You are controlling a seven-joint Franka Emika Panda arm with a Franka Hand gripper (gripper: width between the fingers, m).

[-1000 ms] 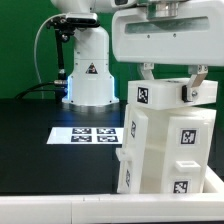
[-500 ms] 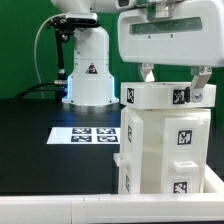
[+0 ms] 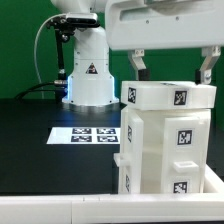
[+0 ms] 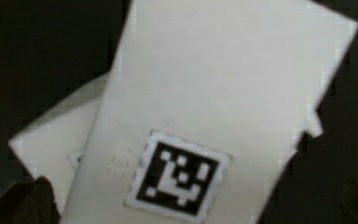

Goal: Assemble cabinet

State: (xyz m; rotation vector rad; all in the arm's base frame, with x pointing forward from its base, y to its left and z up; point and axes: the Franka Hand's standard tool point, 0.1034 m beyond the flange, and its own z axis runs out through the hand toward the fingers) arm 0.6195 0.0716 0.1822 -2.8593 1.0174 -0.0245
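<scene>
The white cabinet (image 3: 165, 150) stands upright at the exterior view's right, with marker tags on its faces. A white top slab (image 3: 170, 96) lies level on it. My gripper (image 3: 172, 64) hangs just above that slab, open and empty, one finger on each side and clear of it. In the wrist view the slab's flat white top with one marker tag (image 4: 179, 172) fills the picture. The dark fingertips (image 4: 23, 200) show at its edges, spread wide.
The marker board (image 3: 85, 134) lies flat on the black table to the left of the cabinet. The arm's white base (image 3: 88, 75) stands behind it. A white ledge (image 3: 60, 210) runs along the table's front edge.
The gripper has let go of the top slab and risen. The slab, held a second ago, now rests level on the cabinet.
</scene>
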